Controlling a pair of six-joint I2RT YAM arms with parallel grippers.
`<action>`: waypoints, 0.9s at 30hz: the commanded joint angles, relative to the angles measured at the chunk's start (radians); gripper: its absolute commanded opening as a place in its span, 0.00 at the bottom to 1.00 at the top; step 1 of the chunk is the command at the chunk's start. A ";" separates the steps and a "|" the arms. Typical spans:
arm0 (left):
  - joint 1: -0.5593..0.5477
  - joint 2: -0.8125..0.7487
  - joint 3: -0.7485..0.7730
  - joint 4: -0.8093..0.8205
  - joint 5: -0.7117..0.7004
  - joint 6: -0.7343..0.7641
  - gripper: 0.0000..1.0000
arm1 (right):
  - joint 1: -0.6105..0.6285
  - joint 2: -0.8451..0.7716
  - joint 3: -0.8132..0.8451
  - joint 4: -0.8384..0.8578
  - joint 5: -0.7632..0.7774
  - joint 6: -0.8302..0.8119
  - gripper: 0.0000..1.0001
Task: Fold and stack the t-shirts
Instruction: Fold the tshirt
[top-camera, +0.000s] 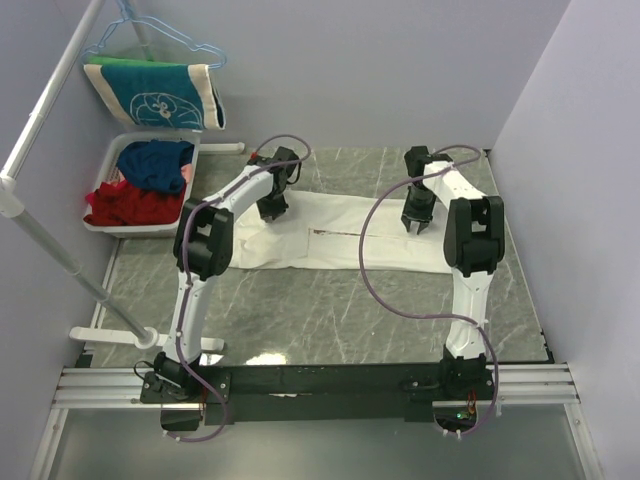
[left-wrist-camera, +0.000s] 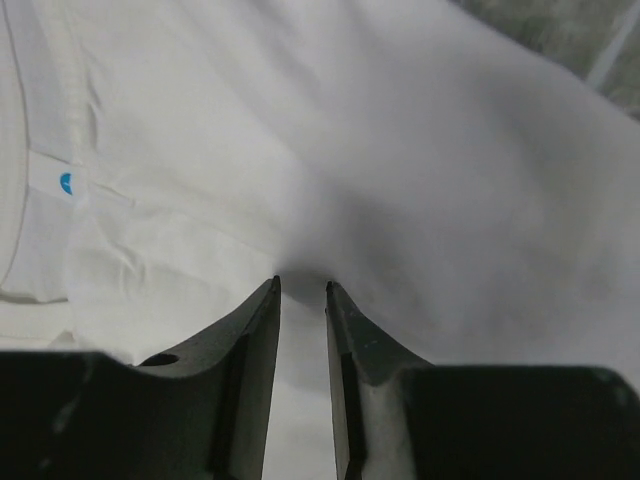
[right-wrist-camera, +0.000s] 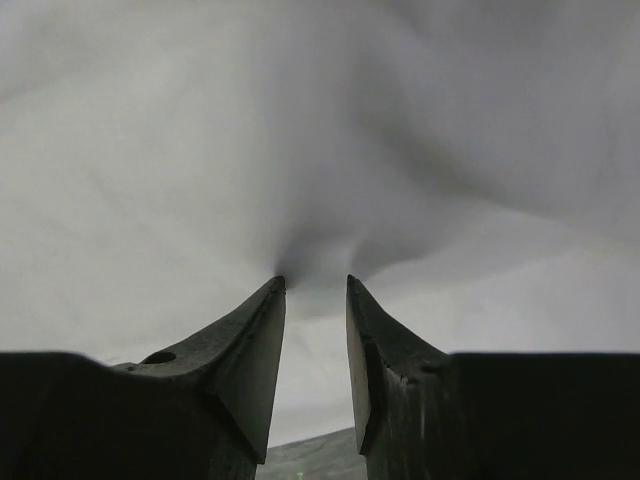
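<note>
Cream-white cloth t-shirt (top-camera: 320, 215) is lying as a long flat band across the far half of the grey marble-pattern table (top-camera: 330, 310), running left to right. Mostly plain cloth is showing in the top view, with a thin reddish-brown strip along the middle. The left wrist view is showing a seam and a small blue mark (left-wrist-camera: 65, 182) on the cloth.

Left end effector (top-camera: 272, 210) is sitting on the band's left part, toward the far edge. In its wrist view (left-wrist-camera: 302, 285) the fingers are standing close together, with cloth puckering out from the tips, so it is reading as about to clamp on a pinch of the t-shirt.

Right end effector (top-camera: 417, 222) is on the band's right part. Its wrist view (right-wrist-camera: 315, 282) is showing the same creases radiating from the tips. A sliver of table is showing under the cloth there, and the fingers are part open, not clamped yet either.

White plastic basket (top-camera: 130, 229) with red and blue clothes is sitting at the table's far-left corner. A teal printed cloth (top-camera: 150, 92) is hanging on a rack above it.

Step, as judged: mid-fold on this shirt, with both arms about to grip for the next crease. No folded stack is showing yet.

Next move is probably calling for both grippers to close, then rise together and travel evenly the same way, toward the near edge. That keeps the crease straight. Uneven lift risks skewing the band, and a thin pinch risks slipping out.
</note>
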 joint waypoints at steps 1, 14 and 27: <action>0.041 0.055 0.065 -0.045 0.000 -0.019 0.33 | 0.012 -0.013 -0.007 -0.050 0.046 -0.026 0.39; 0.100 0.155 0.252 -0.003 0.040 0.049 0.35 | 0.013 -0.003 -0.078 -0.086 0.028 -0.055 0.40; 0.118 0.227 0.318 0.203 0.257 0.130 0.34 | 0.051 -0.117 -0.287 -0.063 -0.002 -0.044 0.40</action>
